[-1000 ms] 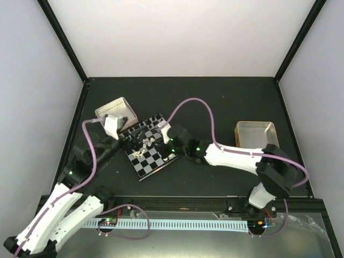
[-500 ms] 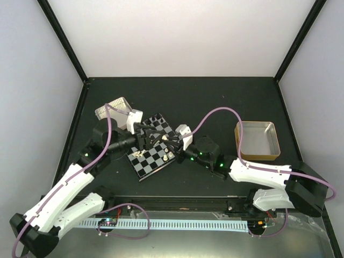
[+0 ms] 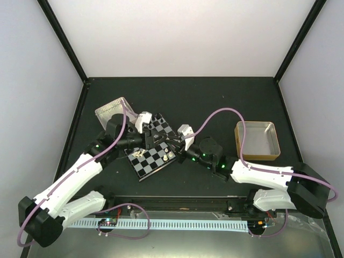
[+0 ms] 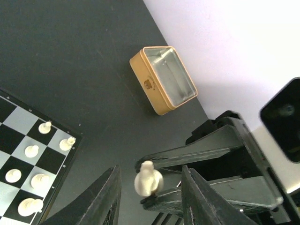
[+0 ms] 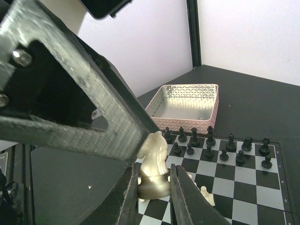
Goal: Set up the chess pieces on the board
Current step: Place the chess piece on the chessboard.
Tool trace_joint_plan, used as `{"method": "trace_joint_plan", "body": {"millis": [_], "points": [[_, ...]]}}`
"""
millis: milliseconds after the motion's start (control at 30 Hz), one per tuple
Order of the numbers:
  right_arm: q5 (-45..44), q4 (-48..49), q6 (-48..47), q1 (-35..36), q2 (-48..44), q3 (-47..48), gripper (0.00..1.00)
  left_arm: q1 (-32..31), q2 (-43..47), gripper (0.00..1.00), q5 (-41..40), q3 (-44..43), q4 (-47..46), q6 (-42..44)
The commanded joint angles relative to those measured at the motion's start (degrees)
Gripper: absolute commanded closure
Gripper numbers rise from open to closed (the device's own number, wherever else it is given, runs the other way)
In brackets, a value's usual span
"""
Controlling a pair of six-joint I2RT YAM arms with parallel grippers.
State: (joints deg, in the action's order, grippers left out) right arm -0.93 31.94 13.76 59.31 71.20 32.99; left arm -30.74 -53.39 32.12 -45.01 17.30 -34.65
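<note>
Your right pincer (image 5: 154, 169) is clenched on a white horse (image 5: 152, 159). Its two fingers squeeze the bottom of the horse from both sides. The horse stands straight up. It is up in the air, close to the side of the board (image 3: 149, 160), and it is not standing on any square.

Your left pincer (image 4: 151, 171) reaches in from the other side. It is not squeezing anything. In the left wrist view its two fingers (image 4: 107, 197) stand one on each side of the horse, and you can see a little gap on both sides. In the right wrist view one of those fingers looks very close to the horse's head. You cannot tell from there if it touches.

The two pincers meet over the right part of the board, in the middle of the dark desk (image 3: 215, 102).

Some white pieces (image 4: 31, 151) stand on squares near one edge of the board. The black pieces (image 5: 208, 150) stand in two rows along the far edge. Just behind those rows sits a pale pink basket. A gold tin (image 4: 145, 86) sits well apart from the board, on the right side of the desk.
</note>
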Motion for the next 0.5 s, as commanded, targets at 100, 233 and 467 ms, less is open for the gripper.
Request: {"method": "trace_joint_plan", "body": {"millis": [100,233,467], "points": [[0.38,3.65,-1.04,-0.33,-1.46,-0.82,0.87,0.64,-2.45,0.72,2.56,-2.44,1.28,0.21],[0.91,3.44,-1.26,-0.37,-1.43,-0.86,0.87,0.6,-2.94,0.82,3.16,-2.33,0.24,0.24],[-2.44,-2.02,1.44,-0.35,-1.23,0.96,0.67,0.68,-1.63,0.99,0.33,-2.07,0.44,2.89]]}}
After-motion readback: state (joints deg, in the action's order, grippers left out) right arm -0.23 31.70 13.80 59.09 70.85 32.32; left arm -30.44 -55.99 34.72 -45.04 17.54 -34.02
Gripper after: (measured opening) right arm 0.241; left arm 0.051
